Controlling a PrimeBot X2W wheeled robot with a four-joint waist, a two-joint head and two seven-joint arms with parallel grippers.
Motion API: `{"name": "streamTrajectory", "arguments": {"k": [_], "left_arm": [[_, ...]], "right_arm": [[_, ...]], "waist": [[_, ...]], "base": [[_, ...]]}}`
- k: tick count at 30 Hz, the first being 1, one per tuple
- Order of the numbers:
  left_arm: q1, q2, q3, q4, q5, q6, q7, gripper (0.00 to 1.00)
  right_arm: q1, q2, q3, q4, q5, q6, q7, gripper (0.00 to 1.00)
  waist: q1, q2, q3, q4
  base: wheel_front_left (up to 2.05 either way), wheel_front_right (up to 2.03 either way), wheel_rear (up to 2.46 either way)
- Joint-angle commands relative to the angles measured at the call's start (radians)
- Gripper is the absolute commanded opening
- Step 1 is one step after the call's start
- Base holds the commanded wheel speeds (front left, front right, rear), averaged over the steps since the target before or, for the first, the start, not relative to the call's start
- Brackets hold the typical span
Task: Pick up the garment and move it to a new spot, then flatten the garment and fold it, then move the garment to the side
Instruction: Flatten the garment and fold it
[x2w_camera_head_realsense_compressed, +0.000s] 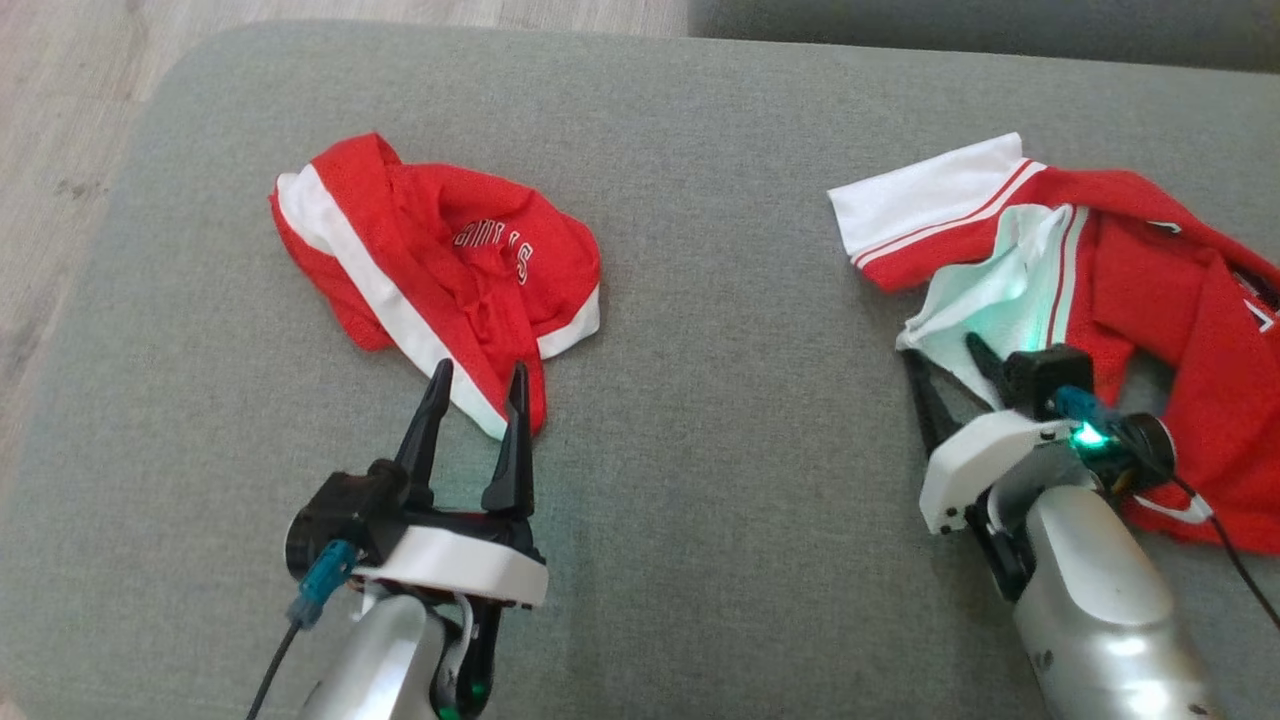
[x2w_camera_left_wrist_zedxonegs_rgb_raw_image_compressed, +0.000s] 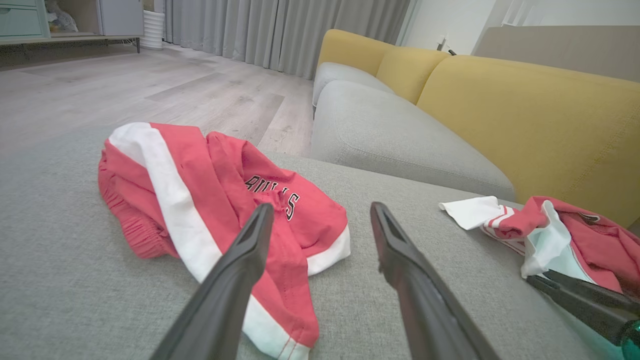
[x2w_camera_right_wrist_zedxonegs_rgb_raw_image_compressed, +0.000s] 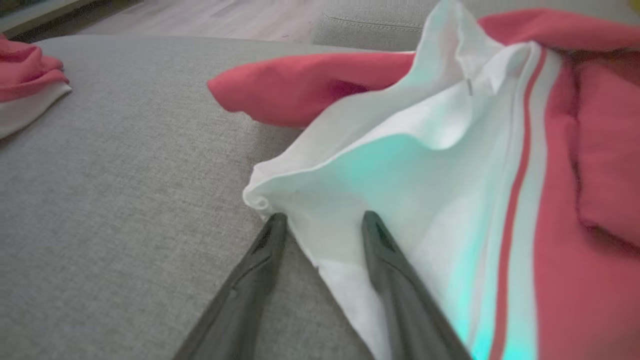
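Observation:
A crumpled red and white jersey (x2w_camera_head_realsense_compressed: 1150, 270) lies at the right of the grey cushion (x2w_camera_head_realsense_compressed: 700, 450). My right gripper (x2w_camera_head_realsense_compressed: 942, 350) is at its near white hem. In the right wrist view the gripper (x2w_camera_right_wrist_zedxonegs_rgb_raw_image_compressed: 322, 217) is open, one finger on the white cloth (x2w_camera_right_wrist_zedxonegs_rgb_raw_image_compressed: 400, 175), the other on the cushion, the hem's edge between them. Red shorts (x2w_camera_head_realsense_compressed: 440, 250) with a white stripe and lettering lie bunched at the left. My left gripper (x2w_camera_head_realsense_compressed: 479, 370) stands open at their near end, the left finger over the cloth (x2w_camera_left_wrist_zedxonegs_rgb_raw_image_compressed: 210, 185) and nothing gripped.
The cushion's left edge drops to a wooden floor (x2w_camera_head_realsense_compressed: 60, 150). A second grey seat (x2w_camera_left_wrist_zedxonegs_rgb_raw_image_compressed: 390, 135) and a yellow backrest (x2w_camera_left_wrist_zedxonegs_rgb_raw_image_compressed: 525, 110) lie beyond. Bare grey cushion separates the two clothes.

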Motion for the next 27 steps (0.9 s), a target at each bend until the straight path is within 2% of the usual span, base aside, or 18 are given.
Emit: {"name": "streamTrajectory", "arguments": {"k": [1, 5, 9, 14, 21, 25, 27], "left_arm": [[-0.035, 0.000, 0.039, -0.027, 0.011, -0.006, -0.009, 1.00], [-0.029, -0.001, 0.050, -0.022, 0.014, -0.006, -0.009, 1.00], [-0.021, -0.001, 0.052, -0.024, 0.009, -0.004, -0.009, 1.00], [-0.010, -0.001, 0.058, -0.024, 0.012, -0.002, -0.010, 1.00], [0.004, -0.001, 0.064, -0.025, 0.018, -0.003, -0.010, 1.00], [0.012, -0.001, 0.080, -0.028, 0.023, -0.004, -0.010, 1.00], [0.016, -0.001, 0.091, -0.029, 0.028, -0.005, -0.010, 1.00]], "right_arm": [[0.001, -0.002, 0.029, -0.002, 0.012, -0.001, -0.008, 0.00], [-0.007, -0.002, 0.079, -0.003, 0.103, -0.001, -0.077, 0.00], [-0.003, -0.002, 0.184, -0.067, 0.235, -0.001, -0.127, 0.00], [-0.005, -0.002, 0.292, -0.231, 0.390, -0.001, -0.151, 0.00], [0.036, -0.002, 0.296, -0.526, 0.514, -0.001, -0.154, 0.00], [0.100, -0.002, 0.349, -0.632, 0.564, -0.001, -0.154, 0.00], [0.133, -0.002, 0.391, -0.644, 0.580, -0.001, -0.154, 0.00]], "waist": [[-0.0002, 0.0000, -0.002, -0.002], [-0.0002, 0.0000, -0.018, -0.019], [-0.0002, 0.0000, -0.046, -0.042], [-0.0002, 0.0000, -0.086, -0.061], [-0.0002, 0.0000, -0.122, -0.059], [-0.0002, 0.0000, -0.136, -0.053], [-0.0002, 0.0000, -0.144, -0.052]], "base": [[0.00, 0.00, 0.00], [0.00, 0.00, 0.00], [0.00, 0.00, 0.00], [0.00, 0.00, 0.00], [0.00, 0.00, 0.00], [0.00, 0.00, 0.00], [0.00, 0.00, 0.00]]}}
